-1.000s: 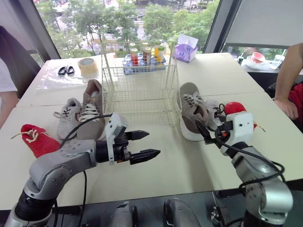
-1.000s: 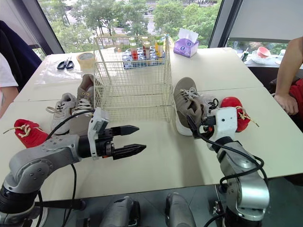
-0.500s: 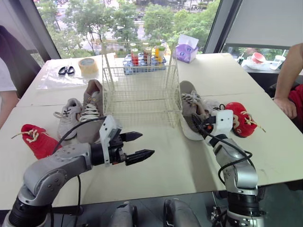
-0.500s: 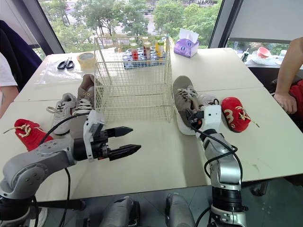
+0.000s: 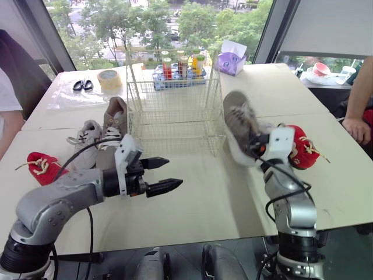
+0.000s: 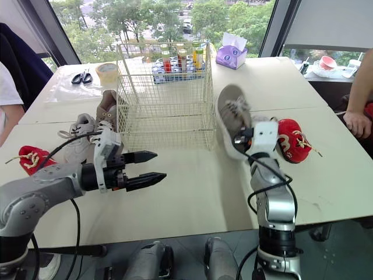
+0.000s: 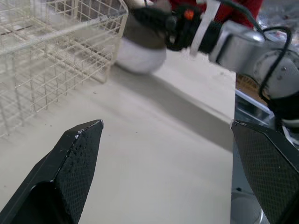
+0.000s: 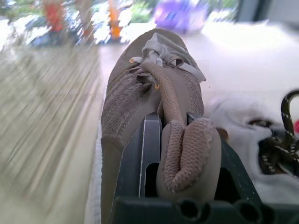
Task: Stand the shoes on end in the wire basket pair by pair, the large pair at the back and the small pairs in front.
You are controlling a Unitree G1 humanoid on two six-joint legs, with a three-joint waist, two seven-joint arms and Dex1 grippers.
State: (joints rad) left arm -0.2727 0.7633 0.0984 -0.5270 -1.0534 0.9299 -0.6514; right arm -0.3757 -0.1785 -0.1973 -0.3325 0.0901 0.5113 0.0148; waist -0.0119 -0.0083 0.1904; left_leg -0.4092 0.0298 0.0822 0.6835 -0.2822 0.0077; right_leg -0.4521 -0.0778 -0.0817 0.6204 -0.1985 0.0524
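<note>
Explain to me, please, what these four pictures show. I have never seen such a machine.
This is a robot with two arms at a table. The two wide pictures come from cameras in its head; the two close ones from a camera on each wrist. On the table stands an empty wire basket. To the robot's left lie a brown shoe, a white shoe and a red shoe; to its right, another red shoe. The left claw is open and holds nothing. The right claw is shut on the heel of a second brown shoe.
</note>
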